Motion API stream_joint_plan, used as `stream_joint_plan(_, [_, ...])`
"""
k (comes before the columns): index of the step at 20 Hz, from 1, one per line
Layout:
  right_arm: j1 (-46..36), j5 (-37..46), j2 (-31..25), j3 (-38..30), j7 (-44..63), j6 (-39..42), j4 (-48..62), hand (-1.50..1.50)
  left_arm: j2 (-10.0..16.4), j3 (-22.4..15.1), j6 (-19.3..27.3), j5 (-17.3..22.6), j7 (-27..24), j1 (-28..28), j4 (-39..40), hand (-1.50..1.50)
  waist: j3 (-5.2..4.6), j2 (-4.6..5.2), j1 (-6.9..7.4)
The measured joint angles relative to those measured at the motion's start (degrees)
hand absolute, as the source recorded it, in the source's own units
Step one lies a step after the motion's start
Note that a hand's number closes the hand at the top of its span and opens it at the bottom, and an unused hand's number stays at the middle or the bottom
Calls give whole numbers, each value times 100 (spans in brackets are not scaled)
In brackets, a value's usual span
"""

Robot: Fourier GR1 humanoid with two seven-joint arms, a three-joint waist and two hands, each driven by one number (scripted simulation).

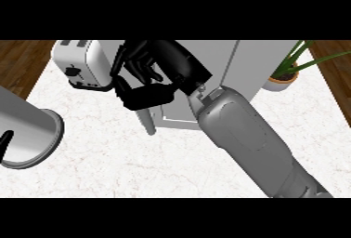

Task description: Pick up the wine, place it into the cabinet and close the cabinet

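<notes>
Wine is nowhere plainly in sight: no bottle stands on the counter (137, 162), so it is either inside the cabinet (219, 60) or hidden behind the right hand (147, 79), and which cannot be told. That hand hangs over the cabinet's front left corner, just beside the toaster (82, 62), above a thin grey slat that looks like the door (148, 123) seen edge-on and swung open toward the robot. Whether the hand is closed on something or on nothing cannot be told either. The left hand (5, 138) shows only as a black sliver at the left edge, its state unreadable. Judging from this, closing the door seems to be the step in hand. The risks: if the bottle sits close to the opening, the swinging door could knock it over or jam on it; the hand, so near the toaster, could nudge it during the swing; and a push that slips off the thin edge would leave the door ajar
</notes>
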Motion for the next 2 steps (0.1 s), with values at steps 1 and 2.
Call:
stream_joint_plan(1, [-13, -14, -8, -3, -62, 40, 24, 150, -15, -17, 55, -20, 17, -93, 28, -150, -8, 4, -9])
stream_joint_plan(2, [-25, -32, -22, -9, -94, 81, 50, 150, -38, -63, 94, -63, 26, -141, 44, -150, -12, 3, -5])
